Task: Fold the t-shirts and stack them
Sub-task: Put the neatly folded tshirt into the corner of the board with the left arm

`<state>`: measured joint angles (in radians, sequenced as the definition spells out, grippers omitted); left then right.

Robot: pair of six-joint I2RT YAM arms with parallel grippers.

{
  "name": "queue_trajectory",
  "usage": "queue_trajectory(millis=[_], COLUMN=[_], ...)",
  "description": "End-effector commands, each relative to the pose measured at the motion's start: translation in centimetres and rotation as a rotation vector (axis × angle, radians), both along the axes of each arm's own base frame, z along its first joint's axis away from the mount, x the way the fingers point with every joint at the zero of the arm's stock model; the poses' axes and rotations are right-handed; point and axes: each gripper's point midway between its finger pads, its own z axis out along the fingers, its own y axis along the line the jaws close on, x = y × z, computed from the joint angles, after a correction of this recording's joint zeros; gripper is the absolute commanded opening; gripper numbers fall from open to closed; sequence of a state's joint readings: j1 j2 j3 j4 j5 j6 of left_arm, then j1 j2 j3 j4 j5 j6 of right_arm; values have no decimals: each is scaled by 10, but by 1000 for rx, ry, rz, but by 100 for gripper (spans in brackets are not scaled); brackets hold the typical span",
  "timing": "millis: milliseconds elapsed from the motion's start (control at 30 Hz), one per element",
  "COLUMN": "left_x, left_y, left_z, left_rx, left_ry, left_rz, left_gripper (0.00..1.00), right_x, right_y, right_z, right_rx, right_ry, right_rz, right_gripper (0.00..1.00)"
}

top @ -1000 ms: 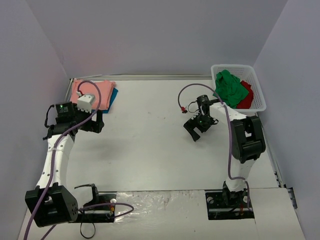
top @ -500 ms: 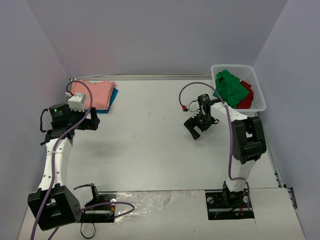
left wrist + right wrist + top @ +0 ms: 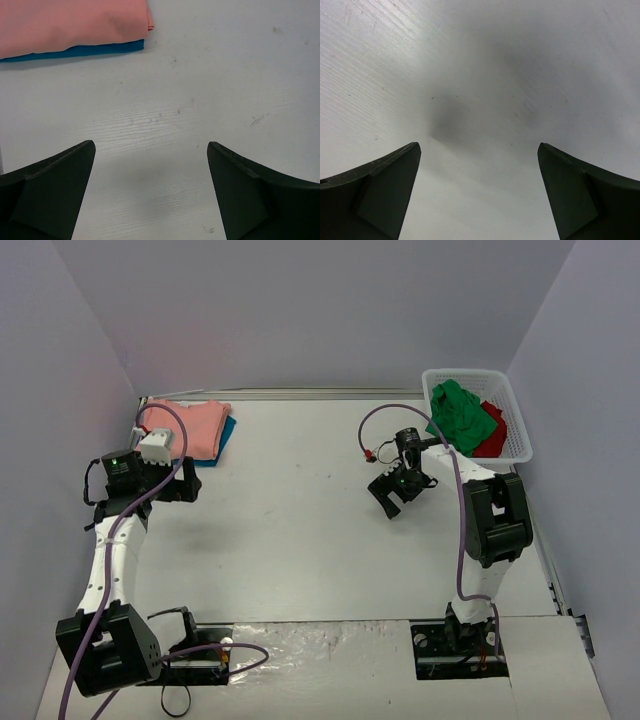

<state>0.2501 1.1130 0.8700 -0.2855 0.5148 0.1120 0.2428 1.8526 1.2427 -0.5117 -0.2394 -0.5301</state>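
Operator: Movement anywhere over the last second?

Observer: On the left, yes. The left end effector point(image 3: 185, 480) has backed away from the folded stack in the far-left corner of the counter point(image 3: 300, 540) and drifted towards the left side. Its jaws were already wide. They have spread a touch more and now stand fully apart with nothing in them.

Operator: And the stack itself?

Observer: It has not moved. The folded salmon-pink cloth t-shirt point(image 3: 195, 422) lies on top of the folded teal-blue cloth t-shirt point(image 3: 228, 432), whose edge peeks out along the right and near sides. The left wrist view shows both at its top left, apart from the jaws, with only bare counter between them.

Operator: The right arm?

Observer: It has barely shifted. The right end effector point(image 3: 395, 495) hangs over bare counter on the right half, jaws wide open and empty. Its wrist view shows nothing but a soft shadow point(image 3: 447, 117) on the surface.

Operator: What does that mean for the job?

Observer: I judge that two shirts are folded, stacked and let go. The crumpled green cloth t-shirt point(image 3: 460, 415) and the red cloth t-shirt point(image 3: 493, 435) beside it remain in the white plastic mesh basket point(image 3: 465, 372) at the far-right corner. Fetching one of those looks like the next step, and the right arm is the nearer one.
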Motion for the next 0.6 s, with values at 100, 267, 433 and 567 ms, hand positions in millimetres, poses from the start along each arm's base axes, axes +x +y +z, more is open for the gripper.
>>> queue_trajectory(millis=[100,267,433,567], left_x=[6,7,8,9], left_y=[5,18,21,23], left_z=[10,20,21,22], left_rx=[18,59,71,76], left_ry=[-46,-81,-83,-81], left_rz=[17,84,99,105], left_gripper=[94,94,94,94], right_x=[0,-1,-1,0], right_y=[-6,-8,-9,-9], right_z=[14,9,8,9], right_rx=[-24,-37,-42,-45], right_ry=[-27,-16,-16,-22], right_rz=[-18,-18,-18,-19], right_gripper=[100,100,100,100])
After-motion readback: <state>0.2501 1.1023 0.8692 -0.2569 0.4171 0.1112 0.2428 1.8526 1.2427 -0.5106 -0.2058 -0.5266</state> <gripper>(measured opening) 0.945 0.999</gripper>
